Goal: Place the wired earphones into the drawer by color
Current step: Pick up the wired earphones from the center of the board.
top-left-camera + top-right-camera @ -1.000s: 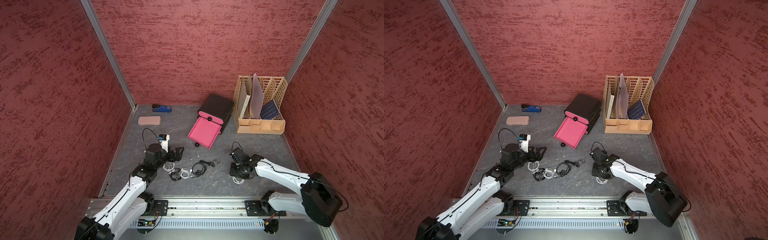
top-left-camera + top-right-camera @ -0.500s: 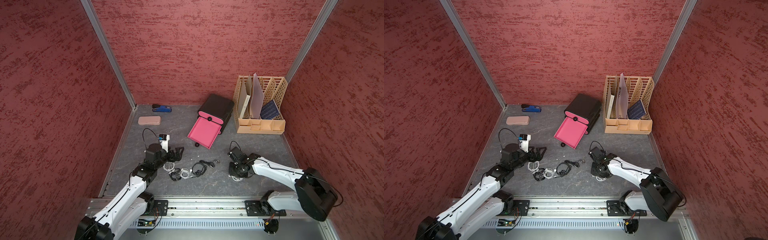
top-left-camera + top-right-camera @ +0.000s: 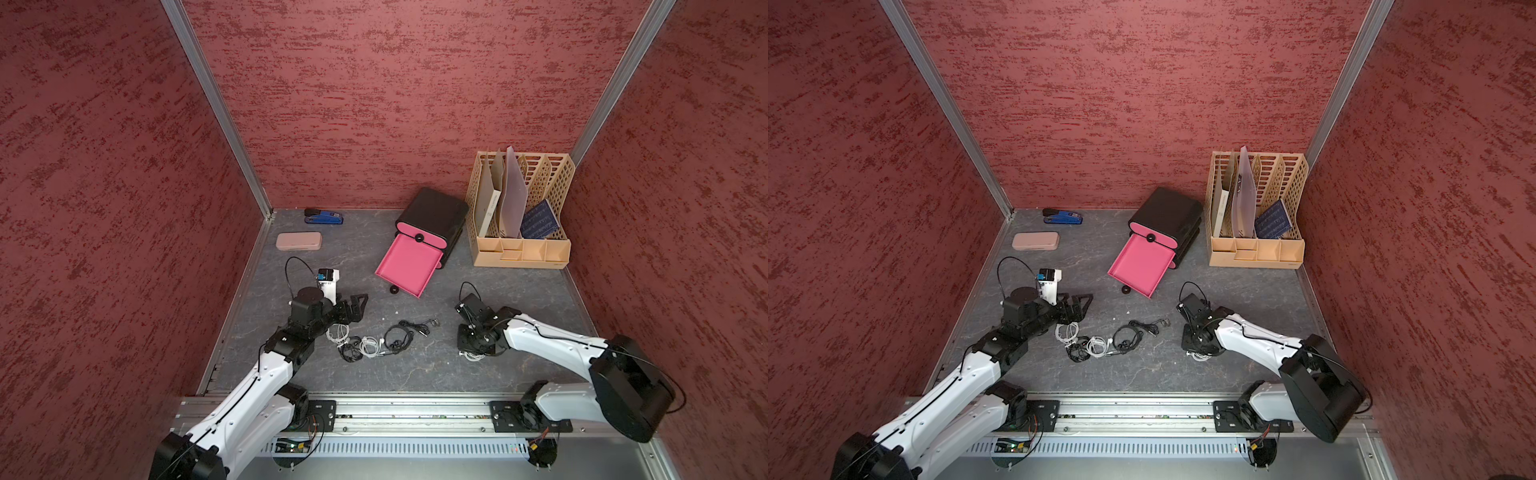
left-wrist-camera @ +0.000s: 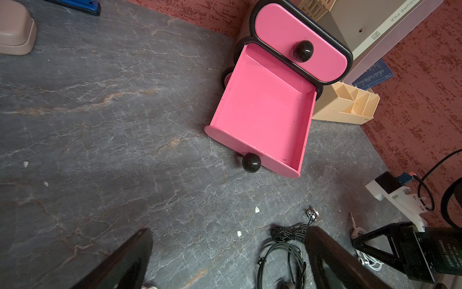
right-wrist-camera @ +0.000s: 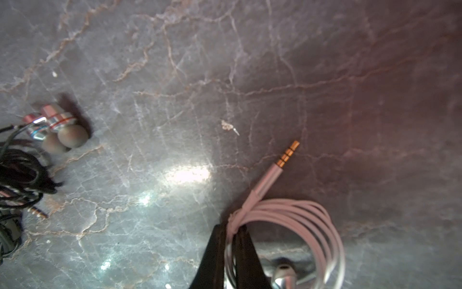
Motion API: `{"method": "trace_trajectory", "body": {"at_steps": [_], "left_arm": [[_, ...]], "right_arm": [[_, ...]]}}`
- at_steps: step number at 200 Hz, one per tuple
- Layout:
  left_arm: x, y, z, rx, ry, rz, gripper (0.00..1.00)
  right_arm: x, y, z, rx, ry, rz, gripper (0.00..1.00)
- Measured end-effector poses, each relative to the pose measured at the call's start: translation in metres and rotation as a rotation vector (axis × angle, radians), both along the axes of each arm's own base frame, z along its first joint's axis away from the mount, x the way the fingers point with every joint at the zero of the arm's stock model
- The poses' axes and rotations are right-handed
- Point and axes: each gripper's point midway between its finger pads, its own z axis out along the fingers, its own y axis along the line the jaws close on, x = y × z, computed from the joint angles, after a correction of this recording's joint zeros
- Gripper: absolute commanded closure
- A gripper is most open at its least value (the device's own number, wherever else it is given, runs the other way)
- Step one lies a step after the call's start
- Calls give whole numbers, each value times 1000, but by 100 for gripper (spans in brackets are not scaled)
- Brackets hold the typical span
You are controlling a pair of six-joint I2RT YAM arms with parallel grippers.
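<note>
A pink drawer (image 3: 409, 266) (image 3: 1142, 266) (image 4: 262, 112) stands pulled open and empty from a black cabinet (image 3: 432, 212). On the floor in front lie wired earphones: a black bundle (image 3: 399, 338) (image 4: 282, 252), a white one (image 3: 370, 345), another black one (image 3: 349, 353) and a white one (image 3: 337, 332) by the left arm. My right gripper (image 5: 231, 229) (image 3: 467, 345) points down, shut on the tie of a separate white earphone coil (image 5: 287, 215) (image 3: 471, 354). My left gripper (image 4: 228, 231) (image 3: 359, 307) hovers open above the floor, just behind the pile, holding nothing.
The cabinet's upper pink drawer (image 4: 300, 45) is shut. A beige file organizer (image 3: 519, 216) stands at the back right. A pinkish case (image 3: 298, 241) and a blue stapler (image 3: 323, 216) lie at the back left. Red walls close in three sides.
My right gripper has shut on the white earphone coil and its arm has shifted slightly left. The left arm has not moved.
</note>
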Motion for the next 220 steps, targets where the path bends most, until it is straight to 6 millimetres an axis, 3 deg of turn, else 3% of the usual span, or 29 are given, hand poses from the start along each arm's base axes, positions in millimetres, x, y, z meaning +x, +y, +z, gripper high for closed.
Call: {"method": "trace_trajectory", "body": {"at_steps": [36, 130, 166, 220], "left_arm": [[0, 0, 1, 1, -4, -1, 0], [-1, 0, 1, 3, -9, -4, 0], [-1, 0, 1, 3, -9, -4, 0], [-1, 0, 1, 3, -9, -4, 0]], "right_arm": [[3, 1, 15, 11, -44, 35, 92], [41, 26, 100, 122, -315, 164, 93], [68, 48, 133, 157, -412, 213, 93], [108, 97, 150, 174, -475, 308, 93]]}}
